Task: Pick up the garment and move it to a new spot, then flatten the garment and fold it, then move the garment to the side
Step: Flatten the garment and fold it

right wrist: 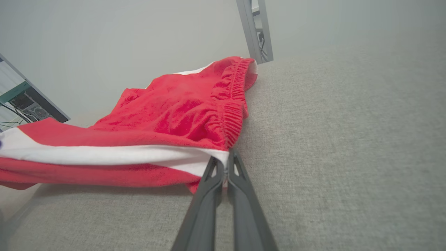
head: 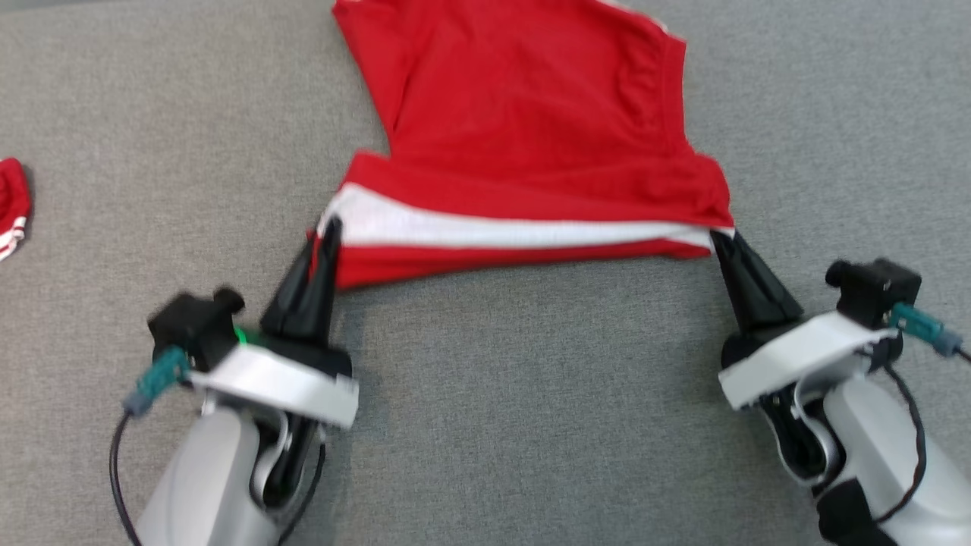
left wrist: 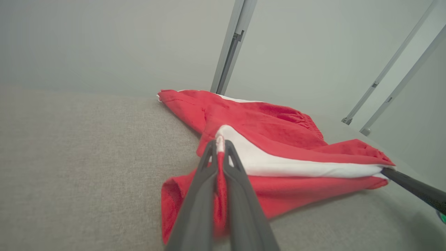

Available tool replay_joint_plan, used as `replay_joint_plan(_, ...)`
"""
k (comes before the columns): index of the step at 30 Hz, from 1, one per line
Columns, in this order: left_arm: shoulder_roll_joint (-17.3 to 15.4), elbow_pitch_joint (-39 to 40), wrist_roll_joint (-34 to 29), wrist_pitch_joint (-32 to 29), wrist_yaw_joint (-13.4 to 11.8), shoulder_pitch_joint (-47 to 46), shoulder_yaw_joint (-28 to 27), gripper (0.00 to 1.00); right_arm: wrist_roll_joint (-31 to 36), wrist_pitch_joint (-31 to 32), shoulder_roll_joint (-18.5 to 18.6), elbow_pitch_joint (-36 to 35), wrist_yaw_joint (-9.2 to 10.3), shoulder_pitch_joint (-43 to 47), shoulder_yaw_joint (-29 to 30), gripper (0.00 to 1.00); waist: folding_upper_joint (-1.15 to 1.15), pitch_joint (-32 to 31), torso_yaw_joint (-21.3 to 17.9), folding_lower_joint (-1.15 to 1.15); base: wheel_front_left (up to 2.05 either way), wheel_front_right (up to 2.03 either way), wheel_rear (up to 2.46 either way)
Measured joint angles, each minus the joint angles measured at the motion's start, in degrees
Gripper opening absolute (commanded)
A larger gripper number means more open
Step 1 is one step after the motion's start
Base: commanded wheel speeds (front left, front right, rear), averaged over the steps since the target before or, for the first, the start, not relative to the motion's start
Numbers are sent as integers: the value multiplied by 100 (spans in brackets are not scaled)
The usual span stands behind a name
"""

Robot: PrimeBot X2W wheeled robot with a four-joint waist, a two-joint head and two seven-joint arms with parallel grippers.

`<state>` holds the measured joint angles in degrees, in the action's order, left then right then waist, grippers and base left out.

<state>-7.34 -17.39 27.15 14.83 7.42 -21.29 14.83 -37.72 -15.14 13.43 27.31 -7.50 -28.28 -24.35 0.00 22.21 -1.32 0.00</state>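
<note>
On grey cloth, left hand and right hand, each pinched shut on the red garment.

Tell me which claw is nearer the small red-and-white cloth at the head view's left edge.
Left. The left claw, shut on the garment at its left corner, sits right of the cloth; the right claw grips the opposite corner, farther away.

grey woven fabric surface under soft even light, pale plain wall and slim metal posts behind
</note>
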Motion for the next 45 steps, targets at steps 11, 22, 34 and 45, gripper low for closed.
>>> replay_joint_plan(11, 43, 1007, -247, 0, -258, 1903, -14, 0, 766, 0, -177, -871, -1, 1919, 803, 0, 0, -748, 61, 0, 0, 0, 0)
replay_joint_plan(22, 108, 1873, -227, -79, -602, 2698, 22, 0, 1166, 172, -409, -1617, -7, 2988, 1368, 0, 0, -940, 172, 0, 0, 0, 0)
replay_joint_plan(34, -116, 2258, -3, -851, -646, 1795, -164, 0, 1315, 1218, -330, -2281, -1, 2043, 1366, 0, 0, -591, 45, 0, 0, 0, 0)
replay_joint_plan(45, -203, 856, 109, -1255, -315, -693, -186, 0, 1093, 1221, -302, -1383, 0, -54, 1067, 0, 0, 157, 14, 0, 0, 0, 0)
